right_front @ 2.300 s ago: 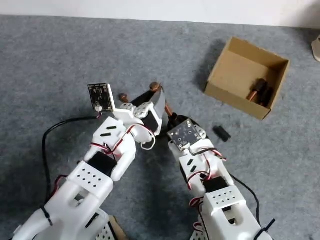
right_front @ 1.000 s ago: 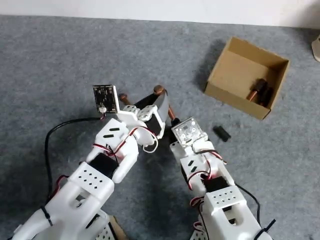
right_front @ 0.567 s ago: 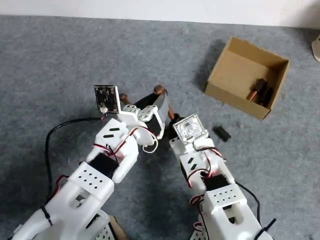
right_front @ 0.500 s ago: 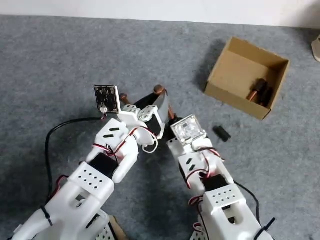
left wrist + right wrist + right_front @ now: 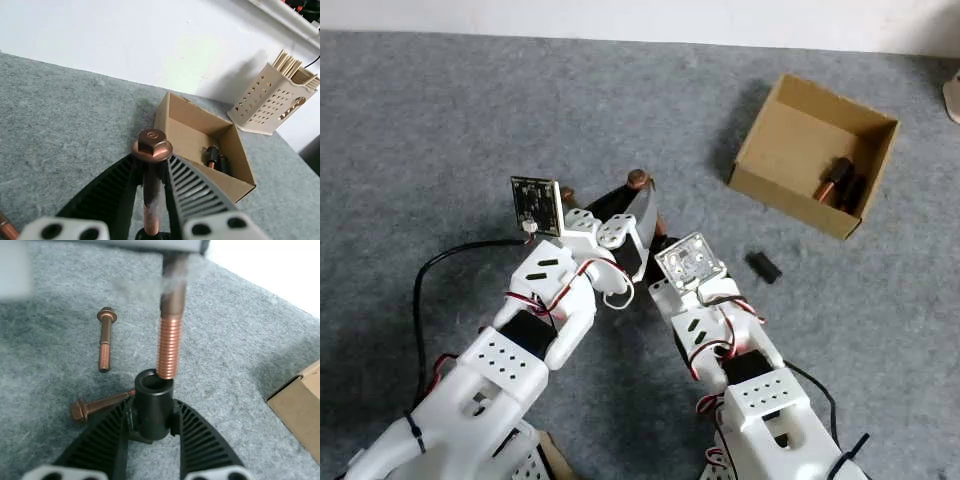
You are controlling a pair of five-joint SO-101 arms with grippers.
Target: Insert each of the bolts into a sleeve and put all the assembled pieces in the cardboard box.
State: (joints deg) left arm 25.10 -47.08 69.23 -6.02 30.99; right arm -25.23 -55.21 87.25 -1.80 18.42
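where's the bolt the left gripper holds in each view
High view: bolt head pokes out between the left gripper fingers, mid-table.
Left wrist view: bolt clamped between that gripper's fingers, head toward the cardboard box.
Right wrist view: its threaded end meets the sleeve mouth.
Shared landmark: the cardboard box.

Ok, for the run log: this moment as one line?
left gripper shut on bolt | right gripper shut on sleeve | bolt tip at sleeve mouth | cardboard box holds assembled pieces
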